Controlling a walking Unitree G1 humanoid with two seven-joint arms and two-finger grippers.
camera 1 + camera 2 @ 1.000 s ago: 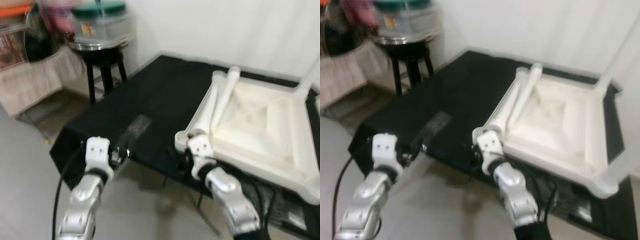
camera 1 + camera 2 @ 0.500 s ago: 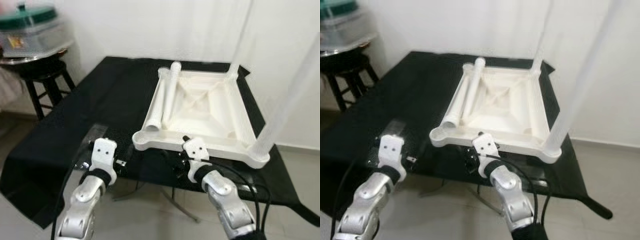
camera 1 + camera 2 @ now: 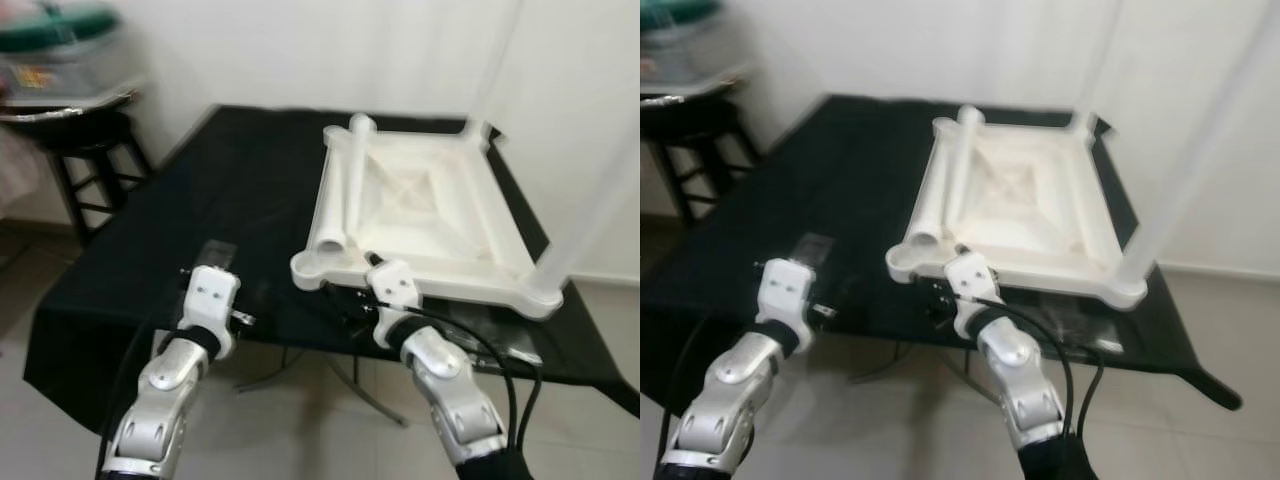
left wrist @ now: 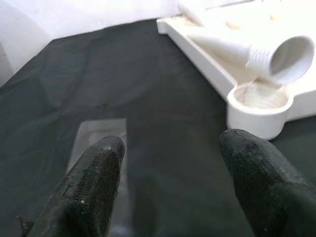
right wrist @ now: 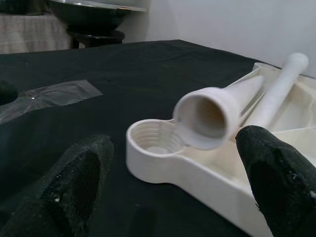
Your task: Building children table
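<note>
The white children's table top (image 3: 505,235) lies upside down on a table under black cloth (image 3: 230,190). Two white legs stand screwed into its right corners, the near one (image 3: 590,210) and the far one (image 3: 495,70). Two loose legs (image 3: 340,185) lie along its left side. One of them points its open threaded end (image 5: 205,116) over the empty near-left corner socket (image 5: 155,138). My right gripper (image 5: 175,143) is open just in front of that socket. My left gripper (image 4: 170,148) is open above the cloth, to the left of the same corner (image 4: 256,98).
A patch of clear tape (image 3: 215,250) sticks to the cloth near the front edge. A black stool (image 3: 90,170) carrying a lidded container (image 3: 60,55) stands at the far left. Cables (image 3: 510,370) hang from my right arm. A white wall is behind.
The camera has swung right and then a little back, so the table top now sits centre-right. Both arms stay at the table's front edge, fingers still open.
</note>
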